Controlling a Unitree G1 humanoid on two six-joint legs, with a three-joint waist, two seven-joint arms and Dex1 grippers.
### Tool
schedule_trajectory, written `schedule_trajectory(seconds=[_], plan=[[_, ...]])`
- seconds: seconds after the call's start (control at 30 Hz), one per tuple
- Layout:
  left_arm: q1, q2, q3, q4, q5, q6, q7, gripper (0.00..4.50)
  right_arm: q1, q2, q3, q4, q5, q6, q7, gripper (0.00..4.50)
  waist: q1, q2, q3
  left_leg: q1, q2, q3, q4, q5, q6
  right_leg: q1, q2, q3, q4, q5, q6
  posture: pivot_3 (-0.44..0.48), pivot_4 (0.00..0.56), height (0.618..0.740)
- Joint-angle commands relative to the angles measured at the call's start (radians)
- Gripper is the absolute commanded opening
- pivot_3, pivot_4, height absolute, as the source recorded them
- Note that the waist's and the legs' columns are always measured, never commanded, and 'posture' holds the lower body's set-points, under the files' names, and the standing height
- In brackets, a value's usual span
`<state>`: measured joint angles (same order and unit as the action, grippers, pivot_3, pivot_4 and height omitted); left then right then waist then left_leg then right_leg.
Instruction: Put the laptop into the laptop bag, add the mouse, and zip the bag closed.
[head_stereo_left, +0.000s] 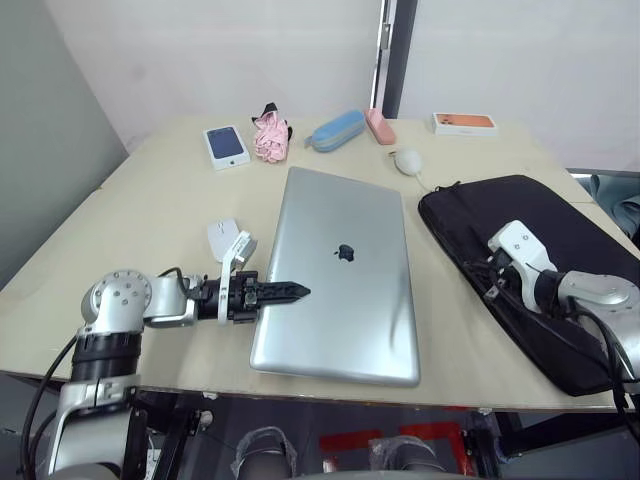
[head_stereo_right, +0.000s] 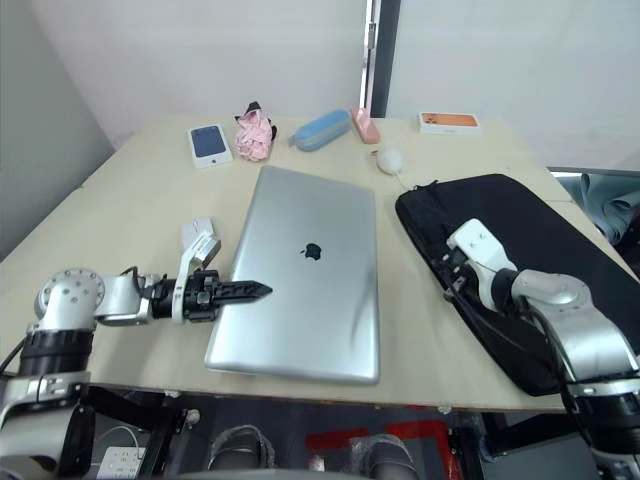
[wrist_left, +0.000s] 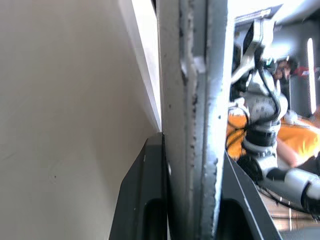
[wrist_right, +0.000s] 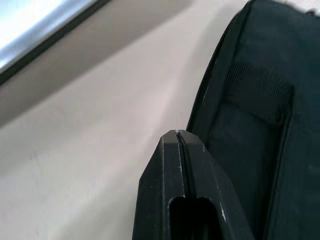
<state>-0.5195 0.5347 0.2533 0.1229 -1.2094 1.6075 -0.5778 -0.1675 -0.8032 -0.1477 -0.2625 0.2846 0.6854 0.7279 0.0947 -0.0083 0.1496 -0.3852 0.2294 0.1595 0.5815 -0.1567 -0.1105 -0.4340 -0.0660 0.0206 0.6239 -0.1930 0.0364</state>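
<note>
Fingers: left gripper (head_stereo_left: 296, 291) clamps the laptop's (head_stereo_left: 345, 270) left edge; right gripper (wrist_right: 178, 135) pressed together at the bag's edge.
Laptop bag (head_stereo_left: 545, 250): one, right of laptop.
Mouse (head_stereo_left: 223, 238): two, one left of laptop, one with a cord behind it.

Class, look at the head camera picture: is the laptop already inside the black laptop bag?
No. The laptop is closed and held up by the left gripper, apart from the laptop bag, which sits to its right.
</note>
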Motion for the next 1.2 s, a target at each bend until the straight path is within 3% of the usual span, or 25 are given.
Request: schedule_trajectory(seconds=[0.03,0.13,0.17,0.6,0.8,0.93,1.2], plan=[[-0.072,0.028,-0.01,0.031,-0.006,-0.023,-0.123,0.3,0.005,-0.044,-0.004,0.008,-0.034,-0.044,0.011,0.02,0.001,0.0,0.0,0.0,0.0,0.0,0.0,0.0,0.0,0.0,0.0,0.0,0.0,0.0,0.0,0.0,0.15,0.74],[-0.082,0.041,-0.039,0.047,0.027,-0.046,-0.167,0.3,0.017,-0.058,0.013,0.007,-0.058,-0.072,0.014,0.02,0.0,0.0,0.0,-0.001,0.0,0.0,-0.001,0.0,0.0,0.0,0.0,0.0,-0.001,0.0,0.0,0.0,0.15,0.74],[-0.083,0.043,-0.044,0.049,0.036,-0.052,-0.18,0.3,0.021,-0.056,0.009,0.002,-0.056,-0.074,0.014,0.26,-0.001,0.0,0.0,-0.001,0.0,0.0,-0.001,0.0,0.0,0.0,0.0,0.0,-0.001,0.0,0.0,0.0,0.15,0.74],[-0.079,0.033,-0.068,0.045,0.095,-0.072,-0.247,0.3,0.061,-0.055,0.004,0.018,-0.089,-0.13,0.004,4.45,-0.002,0.0,0.0,0.0,0.0,0.0,0.0,0.0,0.0,0.0,-0.001,0.0,0.0,0.0,0.0,0.0,0.15,0.74],[-0.086,0.022,-0.067,0.041,0.103,-0.071,-0.244,0.3,0.043,-0.026,0.042,0.061,-0.127,-0.135,-0.038,4.45,-0.003,0.0,0.0,0.0,0.0,0.0,0.0,0.0,0.0,0.0,-0.001,0.0,0.0,0.0,0.0,0.0,0.15,0.74],[-0.091,0.013,-0.064,0.028,0.111,-0.066,-0.237,0.3,0.027,-0.003,0.049,0.105,-0.136,-0.158,-0.047,3.32,-0.003,0.0,0.0,0.0,0.0,0.0,0.0,0.0,0.0,0.0,-0.001,0.0,0.0,0.0,0.0,0.0,0.15,0.74],[-0.098,0.004,-0.058,0.026,0.108,-0.053,-0.234,0.3,0.033,0.01,0.035,0.124,-0.123,-0.141,-0.038,0.6,-0.003,0.0,0.0,0.0,0.0,0.0,0.0,0.0,0.0,0.0,-0.001,0.0,0.001,0.0,0.0,0.0,0.15,0.74]])
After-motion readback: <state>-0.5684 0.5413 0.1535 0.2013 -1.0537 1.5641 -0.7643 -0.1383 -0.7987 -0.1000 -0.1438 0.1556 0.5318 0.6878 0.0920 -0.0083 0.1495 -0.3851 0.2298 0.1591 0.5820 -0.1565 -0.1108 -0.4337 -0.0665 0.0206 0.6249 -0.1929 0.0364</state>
